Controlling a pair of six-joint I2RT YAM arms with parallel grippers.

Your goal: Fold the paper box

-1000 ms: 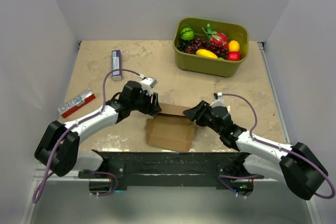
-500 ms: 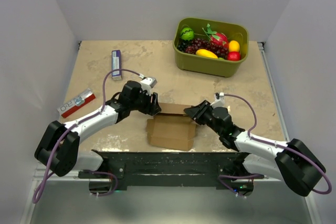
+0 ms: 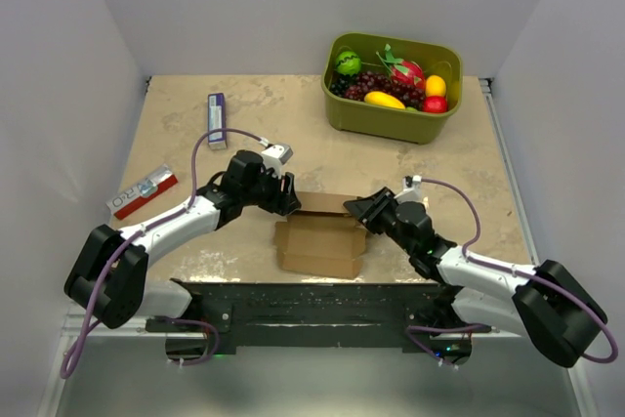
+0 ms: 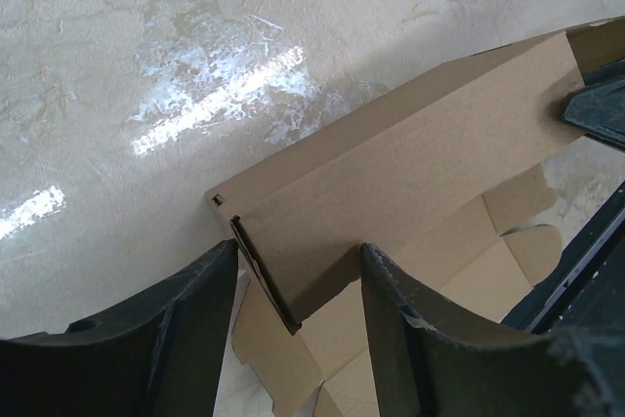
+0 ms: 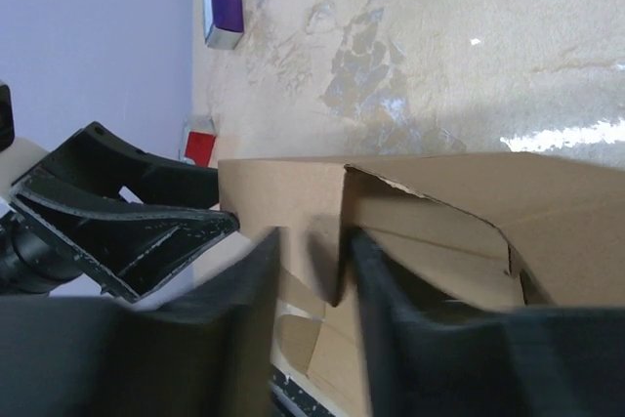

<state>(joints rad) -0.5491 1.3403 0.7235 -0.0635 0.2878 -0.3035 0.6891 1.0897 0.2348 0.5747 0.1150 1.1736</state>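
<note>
At paper box (image 3: 317, 241) ends, left tool (image 4: 298, 253), right tool (image 5: 312, 239), each spread astride a wall (hidden from overhead)

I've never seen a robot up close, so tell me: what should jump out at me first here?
The left gripper and the right gripper meet at a brown paper box near the front edge of the table, each straddling a raised flap. At the far right sits a green bin of bright fruit.
</note>
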